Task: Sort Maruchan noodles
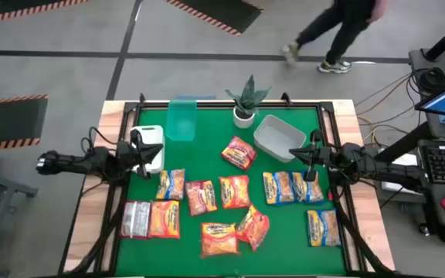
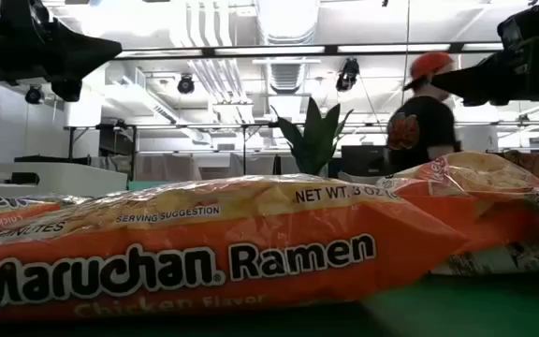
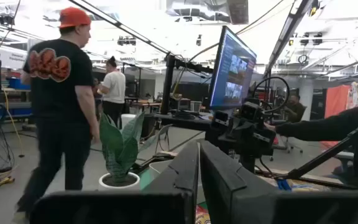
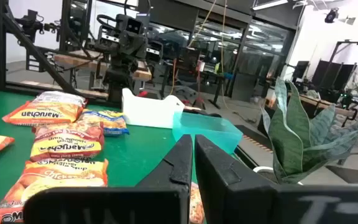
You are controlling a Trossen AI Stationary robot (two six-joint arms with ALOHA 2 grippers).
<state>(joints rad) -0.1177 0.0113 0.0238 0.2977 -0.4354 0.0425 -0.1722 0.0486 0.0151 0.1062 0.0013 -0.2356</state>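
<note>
While both arms hover at the mat's sides, nothing is held.
Left gripper (image 1: 147, 151): over the white bin (image 1: 148, 147) at the mat's left edge, fingers (image 3: 182, 171) pressed together, empty.
Right gripper (image 1: 303, 157): just beside the grey bin (image 1: 277, 137), above the yellow-and-blue packets, fingers (image 4: 179, 163) closed with only a slit between them, empty.
Packets: scattered flat on the green mat (image 1: 207, 131), none in a bin.
Yellow-and-blue packets (image 1: 292, 187): two side by side under the right gripper, one more (image 1: 323, 228) nearer the front right, another (image 1: 171, 184) at the left.
Orange packets (image 1: 234, 191): mid-mat and front.
Silver packet (image 1: 135, 218): front left.
Teal bin (image 1: 181, 120): back left.
Plant (image 1: 246, 99): back centre, between the teal and grey bins.
Person (image 2: 422, 120): walking behind the table.
</note>
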